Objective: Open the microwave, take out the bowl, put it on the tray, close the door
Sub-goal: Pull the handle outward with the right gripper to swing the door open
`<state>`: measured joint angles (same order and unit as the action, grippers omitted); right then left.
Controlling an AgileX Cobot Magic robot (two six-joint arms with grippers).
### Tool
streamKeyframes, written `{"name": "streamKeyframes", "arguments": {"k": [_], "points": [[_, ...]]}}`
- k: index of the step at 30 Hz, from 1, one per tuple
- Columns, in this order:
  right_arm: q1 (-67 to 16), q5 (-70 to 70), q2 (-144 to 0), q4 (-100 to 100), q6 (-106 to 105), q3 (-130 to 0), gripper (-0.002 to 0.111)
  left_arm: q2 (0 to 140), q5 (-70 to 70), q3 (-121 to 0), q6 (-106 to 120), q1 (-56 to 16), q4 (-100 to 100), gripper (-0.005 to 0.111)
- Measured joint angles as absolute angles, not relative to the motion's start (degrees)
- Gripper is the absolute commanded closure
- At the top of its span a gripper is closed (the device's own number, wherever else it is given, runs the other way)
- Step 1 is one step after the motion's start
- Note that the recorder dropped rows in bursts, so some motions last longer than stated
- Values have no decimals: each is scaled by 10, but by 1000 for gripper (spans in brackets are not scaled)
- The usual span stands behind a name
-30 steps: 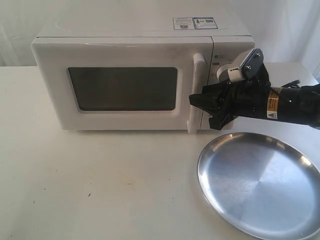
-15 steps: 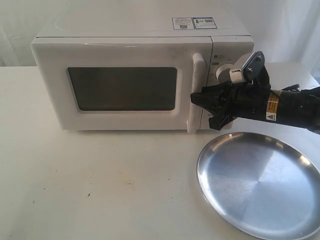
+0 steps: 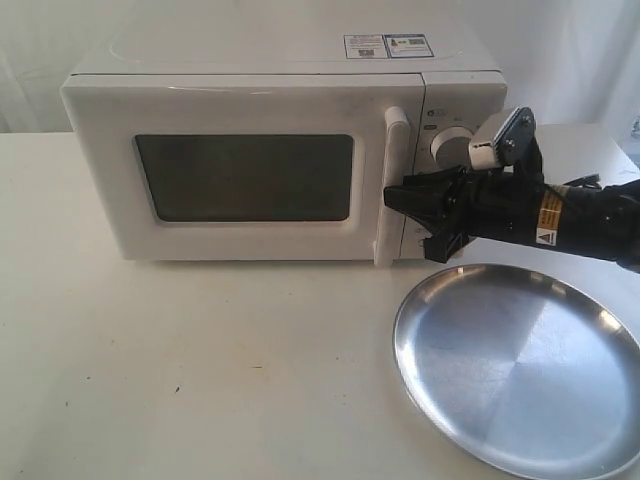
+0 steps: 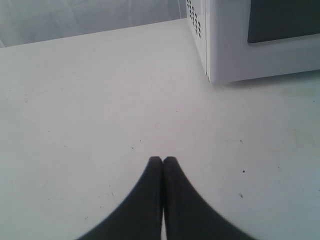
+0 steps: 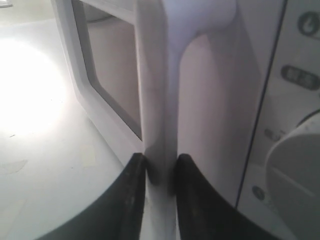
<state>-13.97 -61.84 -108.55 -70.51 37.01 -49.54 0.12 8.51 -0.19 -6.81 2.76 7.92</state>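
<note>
- Microwave (image 3: pixel 280 90) stands at the back of the tabletop (image 3: pixel 200 370), dark window facing forward.
- Door (image 3: pixel 250 110) lies against the oven body in the exterior view. Its vertical white handle (image 3: pixel 392 180) is at the door's right edge, beside the control panel.
- Right pincer (image 5: pixel 160 167) is clamped on the handle. The wrist view shows one black finger pressed to each side of the bar, at its lower half.
- Right arm reaches in from the right, crossing in front of the control panel just below the upper knob (image 3: pixel 447 148).
- Tray (image 3: pixel 520 370) lies on the tabletop in front of and below the right arm, apart from the pincer.
- Left pincer (image 4: pixel 162 161) is closed, tips touching with nothing between them, over bare tabletop and well apart from the microwave's lower corner.
</note>
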Motion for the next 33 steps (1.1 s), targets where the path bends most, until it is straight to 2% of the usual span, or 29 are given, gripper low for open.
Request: {"name": "streamKeyframes", "arguments": {"k": [22,30,33], "points": [[-161,-571,-1070,-711,390,-496,108,1,85,-2,-68,28,79,107],[-179,-499,-1025,-724,395,-483,108,1,85,-2,-68,28,79,107],[-205,-577,-991,-853,396,-444,108,1,85,-2,-68,28,79,107]]}}
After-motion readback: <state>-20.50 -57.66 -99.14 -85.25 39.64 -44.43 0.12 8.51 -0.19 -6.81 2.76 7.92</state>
